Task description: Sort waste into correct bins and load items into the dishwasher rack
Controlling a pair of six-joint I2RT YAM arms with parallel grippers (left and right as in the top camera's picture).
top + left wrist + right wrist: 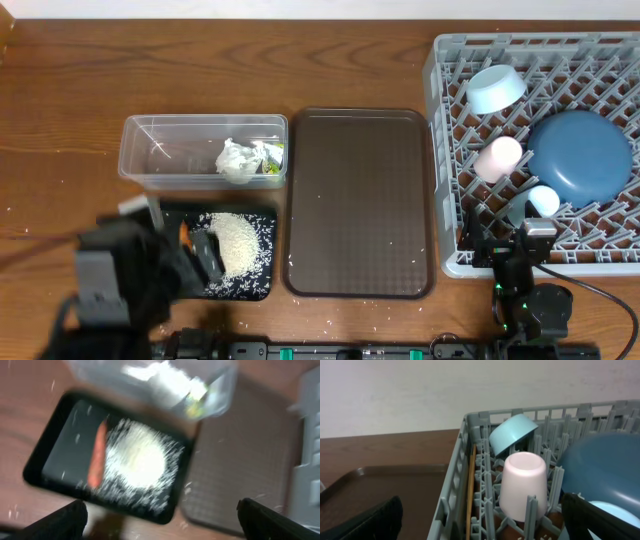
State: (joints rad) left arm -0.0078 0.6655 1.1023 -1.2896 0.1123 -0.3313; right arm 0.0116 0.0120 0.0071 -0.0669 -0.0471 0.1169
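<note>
Since the wrapper (245, 158) lies in the clear tub (150, 150) and the rice (240, 245) and carrot (185, 232) in the black tray (258, 285), both just left of the brown tray (360, 200), sorting looks incomplete. Plate (580, 155), pink cup (522, 485) and bowl (495, 88) lean between pegs in the rack (445, 150), right of it. Left end effector (161, 510): fingers apart, empty, above the rice. Right end effector (480, 510): apart, empty, with the pink cup just ahead.

right arm (530, 270) black — green lights (498, 291), black cable (600, 292).

Brown serving tray (360, 205) on the wooden table (200, 70).
</note>
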